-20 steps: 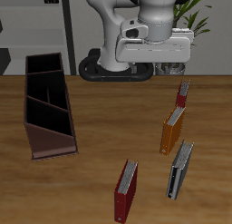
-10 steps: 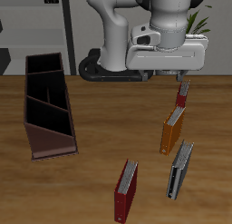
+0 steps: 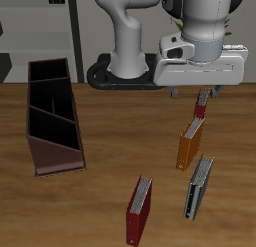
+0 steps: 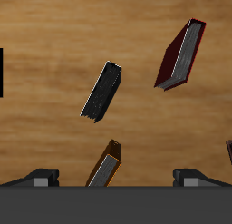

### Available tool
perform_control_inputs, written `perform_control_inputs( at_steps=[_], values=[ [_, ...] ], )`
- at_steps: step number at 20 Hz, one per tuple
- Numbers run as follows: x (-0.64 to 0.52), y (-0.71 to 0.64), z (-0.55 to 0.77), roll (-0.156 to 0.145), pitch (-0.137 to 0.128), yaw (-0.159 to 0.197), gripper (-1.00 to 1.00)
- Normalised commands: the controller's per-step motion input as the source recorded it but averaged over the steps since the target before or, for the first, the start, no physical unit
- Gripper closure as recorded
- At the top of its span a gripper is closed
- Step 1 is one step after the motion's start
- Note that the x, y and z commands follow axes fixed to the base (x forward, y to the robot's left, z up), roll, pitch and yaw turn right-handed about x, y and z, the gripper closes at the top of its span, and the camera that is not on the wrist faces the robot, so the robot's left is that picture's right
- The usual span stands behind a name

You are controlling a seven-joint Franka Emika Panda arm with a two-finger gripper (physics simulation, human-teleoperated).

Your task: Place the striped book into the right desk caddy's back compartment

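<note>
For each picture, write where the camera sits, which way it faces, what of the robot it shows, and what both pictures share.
Exterior view: high in front of the wooden table, facing the long dark maroon caddy, the white arm and its gripper.
Wrist view: on the hand, looking down at the tabletop; only the open fingertips show.
Shared: the black-and-pale striped book, the dark-red book and the orange book.
</note>
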Motion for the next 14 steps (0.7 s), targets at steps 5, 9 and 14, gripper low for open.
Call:
perform_control_inputs(
  at_steps=[5,9,14],
  values=[
    [0.16,0.09,-0.08,0.011,0.018,0.003,-1.00],
    [0.15,0.15,-0.18,0.050,-0.005,-0.009,-1.00],
    [0.14,0.09,-0.14,0.001,0.011,0.043,-1.00]
  ],
)
